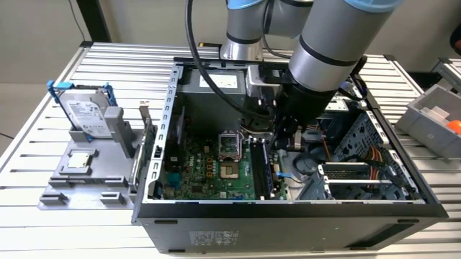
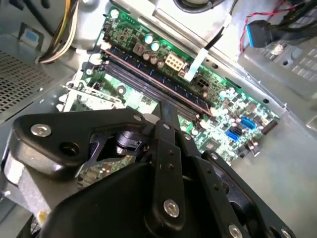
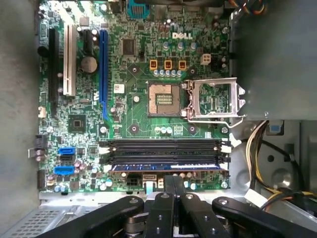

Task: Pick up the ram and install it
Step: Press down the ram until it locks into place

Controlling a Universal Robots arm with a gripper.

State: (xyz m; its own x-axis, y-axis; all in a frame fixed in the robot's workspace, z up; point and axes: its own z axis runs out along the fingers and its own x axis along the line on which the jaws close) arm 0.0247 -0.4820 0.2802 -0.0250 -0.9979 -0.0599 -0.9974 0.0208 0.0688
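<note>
one ram point(image 3: 168, 167) is sitting in a motherboard point(image 3: 133, 124) slot inside the case point(image 1: 288, 208), the gripper point(image 3: 173, 186) fingers pressing together above it.

Lab bench point(image 1: 65, 226) — open computer case point(image 1: 288, 216)

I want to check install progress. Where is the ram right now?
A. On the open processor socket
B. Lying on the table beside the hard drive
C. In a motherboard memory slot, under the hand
C: in the first wrist view the ram lies along a memory slot, just beyond the hand.
</note>
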